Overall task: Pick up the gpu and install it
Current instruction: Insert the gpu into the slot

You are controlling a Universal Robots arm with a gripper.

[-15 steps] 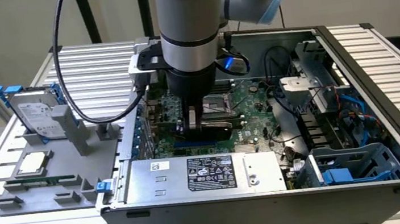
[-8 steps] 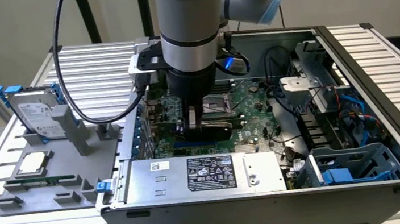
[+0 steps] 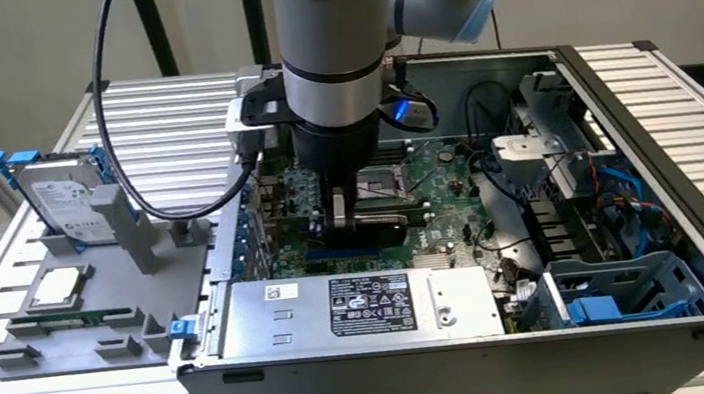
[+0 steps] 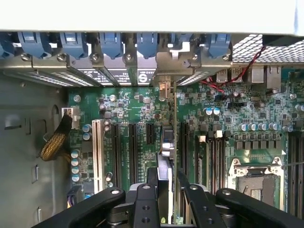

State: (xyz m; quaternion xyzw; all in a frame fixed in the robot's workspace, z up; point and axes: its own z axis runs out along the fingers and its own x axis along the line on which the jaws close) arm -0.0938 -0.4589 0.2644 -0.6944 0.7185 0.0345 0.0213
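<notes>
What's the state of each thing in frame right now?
gpu: on edge, clamped in the gripper, over the motherboard; seating unclear.
gripper: shut on the gpu.
computer case: lying flat, side open.
hard drive: upright in grey holder.
CPU chip: flat on grey holder.

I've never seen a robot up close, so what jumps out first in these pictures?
A big robot arm plunges into an open computer case, its gripper holding the gpu edge-on over the green motherboard. On the exterior view's left, a hard drive in a blue frame stands on a gray tray.
</notes>
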